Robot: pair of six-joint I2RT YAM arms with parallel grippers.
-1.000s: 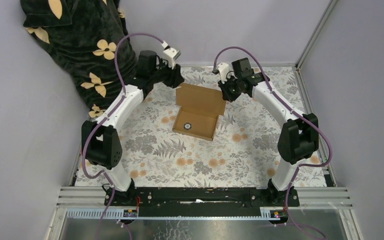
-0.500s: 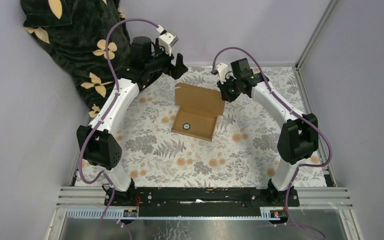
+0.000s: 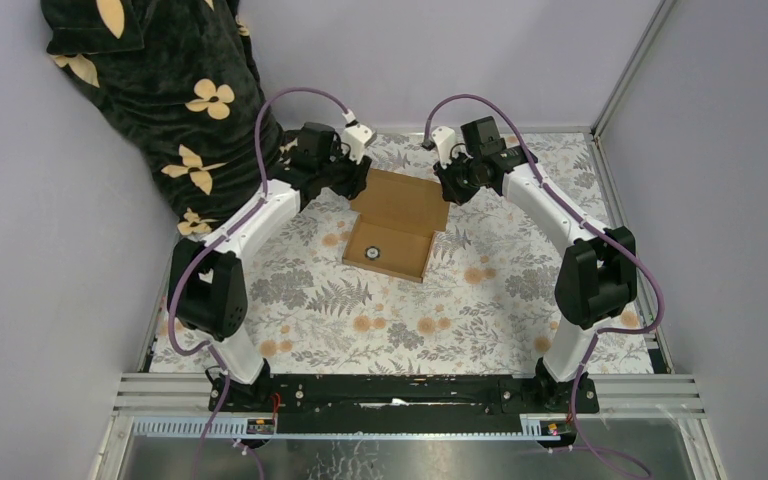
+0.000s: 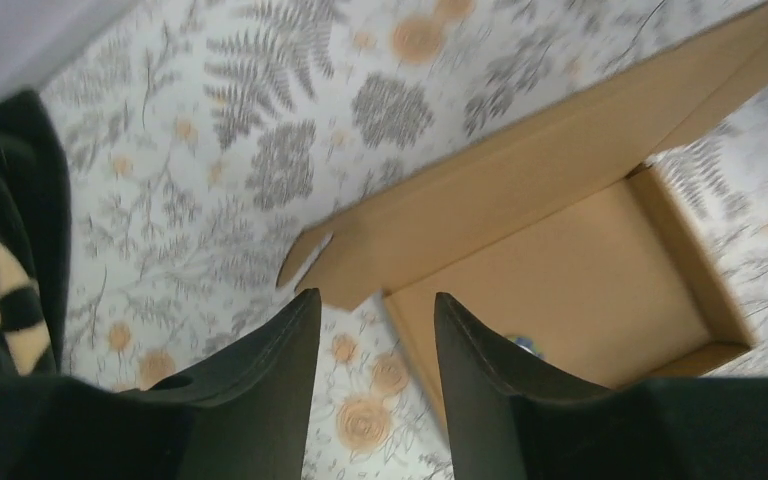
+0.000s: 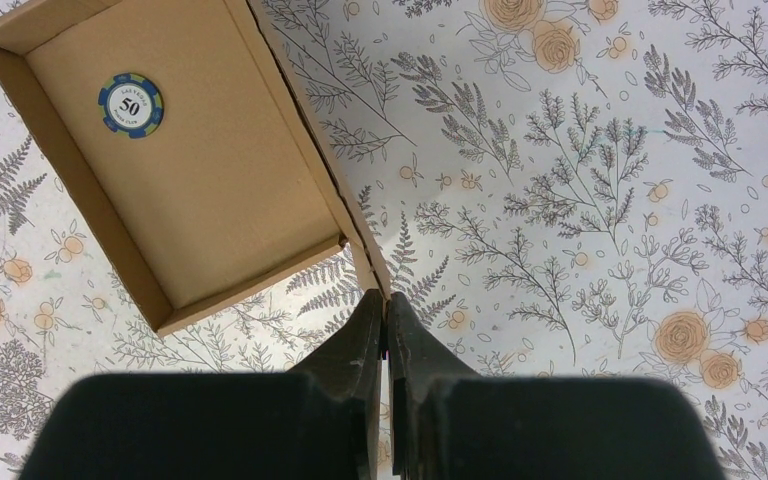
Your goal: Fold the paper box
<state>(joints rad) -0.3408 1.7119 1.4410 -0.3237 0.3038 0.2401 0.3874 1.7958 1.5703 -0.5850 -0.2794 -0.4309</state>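
While right gripper (image 5: 387, 300) pinches the paper box (image 3: 405, 255) lid (image 3: 400, 200) corner | left gripper (image 4: 375, 300) half-open, empty | risk: one-sided pull may twist it.

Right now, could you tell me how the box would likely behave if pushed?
The box is probably light, being thin cardboard, so a push may slide it. Its lid likely hinges at the crease rather than bending. The loose chip inside may slide if it tips.
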